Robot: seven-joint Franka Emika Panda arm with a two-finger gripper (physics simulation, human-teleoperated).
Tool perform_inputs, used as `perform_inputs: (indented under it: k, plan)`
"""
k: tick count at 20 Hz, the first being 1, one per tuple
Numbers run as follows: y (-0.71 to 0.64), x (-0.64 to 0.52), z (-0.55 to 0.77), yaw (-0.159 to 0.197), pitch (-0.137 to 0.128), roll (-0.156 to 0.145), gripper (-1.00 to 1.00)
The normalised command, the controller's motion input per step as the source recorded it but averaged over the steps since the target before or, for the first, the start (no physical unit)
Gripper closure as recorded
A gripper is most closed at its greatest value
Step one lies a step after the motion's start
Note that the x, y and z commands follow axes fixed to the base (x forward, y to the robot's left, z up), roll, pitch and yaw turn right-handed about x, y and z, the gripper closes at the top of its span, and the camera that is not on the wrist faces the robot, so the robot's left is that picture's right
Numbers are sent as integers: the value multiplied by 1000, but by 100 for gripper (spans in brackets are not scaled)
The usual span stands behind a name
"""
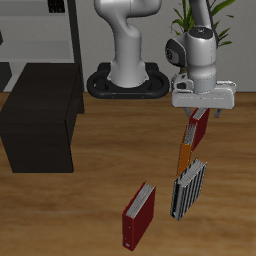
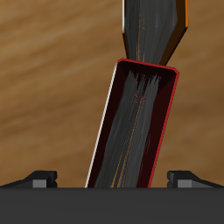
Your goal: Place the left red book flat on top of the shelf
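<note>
One left red book (image 1: 197, 128), beneath end effector (image 1: 202, 108)

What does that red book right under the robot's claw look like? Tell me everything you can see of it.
The left red book is thin, with a dark-red hard cover around a streaky grey page block. It stands on edge on the wooden table, at the back end of a row of books, close to an orange book. The open gripper hangs just above it, fingers wide to either side, apparently not touching.

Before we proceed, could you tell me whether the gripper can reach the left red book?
Probably yes: the open gripper hangs directly above the left red book, nothing between; the orange book adjoins one end.
</note>
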Motion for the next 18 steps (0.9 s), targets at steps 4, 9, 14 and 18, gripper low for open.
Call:
perform_inputs:
  k: [4, 9, 14, 18]
  plan:
    - [22, 71, -197, -6, 37, 20, -100]
    - [-70, 33, -69, 6, 15, -23, 100]
    - [-151, 41, -22, 21, 28, -51, 100]
    - [-180, 44, -17, 22, 43, -30, 100]
